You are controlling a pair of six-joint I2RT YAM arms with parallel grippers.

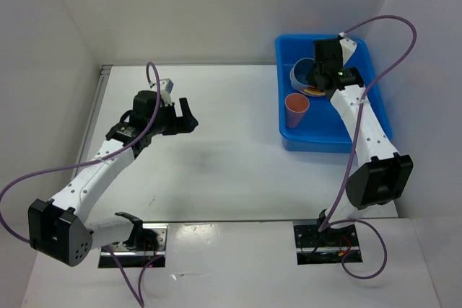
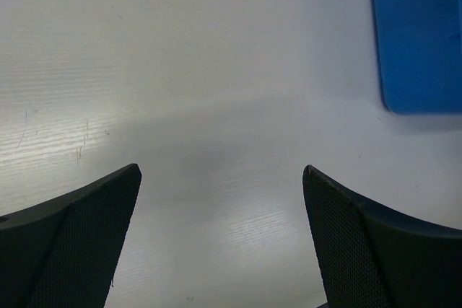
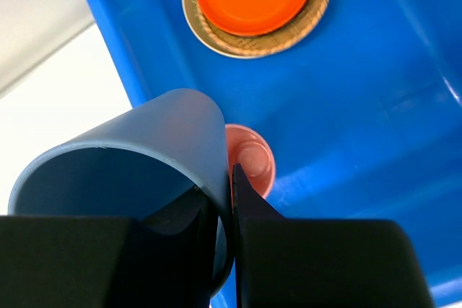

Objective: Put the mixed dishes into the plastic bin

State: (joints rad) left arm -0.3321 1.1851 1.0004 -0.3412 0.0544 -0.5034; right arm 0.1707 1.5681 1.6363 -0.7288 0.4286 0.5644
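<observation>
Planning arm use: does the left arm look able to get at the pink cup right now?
Probably, at a stretch: the left gripper is open, bare table lies between, and the pink cup stands by the left wall of the plastic bin, though the right arm crowds it.

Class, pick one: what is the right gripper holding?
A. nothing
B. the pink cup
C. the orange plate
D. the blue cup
D: in the right wrist view the right gripper pinches the blue cup by its wall over the plastic bin; the pink cup stands inside it.
</observation>
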